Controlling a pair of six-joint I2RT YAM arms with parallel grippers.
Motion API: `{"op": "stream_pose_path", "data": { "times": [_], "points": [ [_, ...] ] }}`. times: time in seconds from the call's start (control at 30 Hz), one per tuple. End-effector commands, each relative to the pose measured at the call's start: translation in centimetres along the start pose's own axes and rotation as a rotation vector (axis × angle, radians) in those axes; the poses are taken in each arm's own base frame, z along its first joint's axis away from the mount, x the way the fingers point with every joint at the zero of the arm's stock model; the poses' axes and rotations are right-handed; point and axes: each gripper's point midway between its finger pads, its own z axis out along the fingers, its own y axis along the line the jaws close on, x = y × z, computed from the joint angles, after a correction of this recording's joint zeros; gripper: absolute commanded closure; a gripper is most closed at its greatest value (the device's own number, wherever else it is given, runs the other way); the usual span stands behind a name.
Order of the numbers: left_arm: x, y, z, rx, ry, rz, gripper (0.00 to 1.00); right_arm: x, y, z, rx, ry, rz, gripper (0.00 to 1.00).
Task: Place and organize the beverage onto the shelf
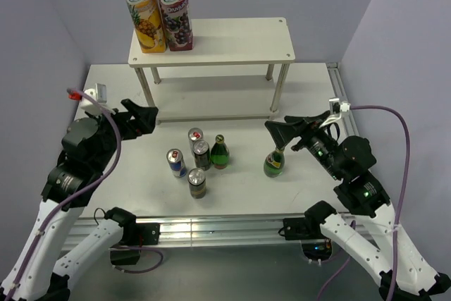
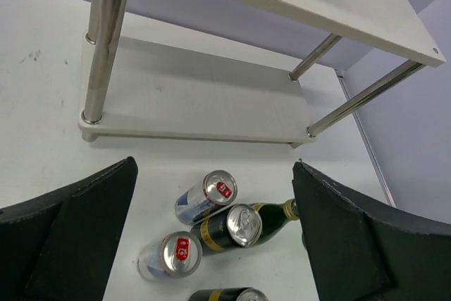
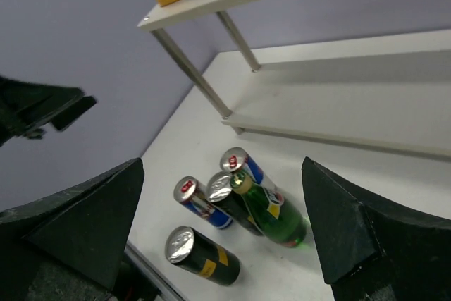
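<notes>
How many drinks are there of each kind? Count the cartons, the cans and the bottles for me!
Juice cartons: 2
Cans: 4
Green bottles: 2
Total: 8 drinks

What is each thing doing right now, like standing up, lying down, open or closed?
pineapple juice carton: upright on the shelf top, cap on.
berry juice carton: upright beside it, cap on.
blue cans: both upright on the table.
dark cans: both upright too.
green bottle by the cans: upright, capped.
lone green bottle: upright, not gripped.
left end effector: open, empty.
right end effector: open, empty.
</notes>
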Motion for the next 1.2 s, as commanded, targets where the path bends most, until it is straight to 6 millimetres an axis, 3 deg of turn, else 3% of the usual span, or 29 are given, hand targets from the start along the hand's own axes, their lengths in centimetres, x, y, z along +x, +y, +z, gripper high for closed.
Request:
{"op": "stream_pose_path", "data": {
  "times": [0.0, 0.1, 0.17, 0.23, 0.33, 0.37, 0.4, 0.43, 0.47, 0.5, 0.53, 0.6, 0.73, 0.93, 1.13, 1.17],
  "points": [
    [1.1, 1.2, -1.3, -0.04, 0.039, 0.003, 0.01, 0.1, -2.6, -1.6, 0.171, 0.001, 0.003, 0.0],
    [2.5, 2.8, -1.2, -0.111, 0.079, 0.032, 0.01, 1.5, -3.4, -2.4, 0.229, 0.045, 0.016, 0.0],
    [3.2, 3.7, -1.3, -0.141, 0.09, 0.047, 0.01, 2.8, -5.2, -3.2, 0.363, 0.082, 0.055, 0.0],
    [3.7, 4.5, -1.6, -0.164, 0.084, 0.057, 0.01, 5.3, -6.2, -4.0, 0.459, 0.167, 0.09, 0.0],
    [4.5, 5.4, -1.7, -0.178, 0.081, 0.063, 0.01, 5.9, -8.3, -5.6, 0.629, 0.146, 0.069, 0.0],
    [4.8, 5.5, -1.7, -0.179, 0.083, 0.065, 0.01, 6.6, -7.1, -5.7, 0.606, 0.159, 0.108, 0.0],
    [5.1, 5.7, -1.7, -0.181, 0.087, 0.068, 0.01, 6.5, -8.0, -5.8, 0.686, 0.124, 0.073, 0.0],
    [5.7, 6.1, -1.7, -0.188, 0.094, 0.069, 0.01, 7.7, -9.0, -7.1, 0.75, 0.18, 0.005, 0.0],
    [5.8, 6.2, -1.6, -0.188, 0.093, 0.068, 0.01, 7.9, -8.3, -7.0, 0.772, 0.16, 0.074, 0.0],
    [6.0, 6.3, -1.6, -0.189, 0.096, 0.071, 0.01, 9.9, -7.3, -6.6, 0.772, 0.217, 0.001, 0.0],
    [5.8, 6.2, -1.7, -0.184, 0.09, 0.068, 0.01, 10.2, -8.1, -7.8, 0.817, 0.237, -0.097, 0.0],
    [5.6, 6.2, -1.8, -0.187, 0.078, 0.075, 0.01, 12.7, -5.4, -7.2, 0.746, 0.257, -0.087, 0.0],
    [5.4, 6.4, -2.1, -0.19, 0.06, 0.075, 0.01, 15.2, -5.8, -7.5, 0.741, 0.256, 0.006, 0.0],
    [5.6, 6.0, -1.9, -0.161, 0.072, 0.08, 0.01, 16.7, -8.1, -8.7, 0.819, 0.247, -0.015, 0.0],
    [5.6, 5.6, -2.0, -0.136, 0.065, 0.081, 0.01, 20.7, -10.2, -8.3, 0.863, 0.247, -0.013, 0.0],
    [5.6, 5.6, -2.0, -0.134, 0.066, 0.082, 0.01, 21.4, -11.3, -8.7, 0.871, 0.257, -0.047, 0.0]
  ]
}}
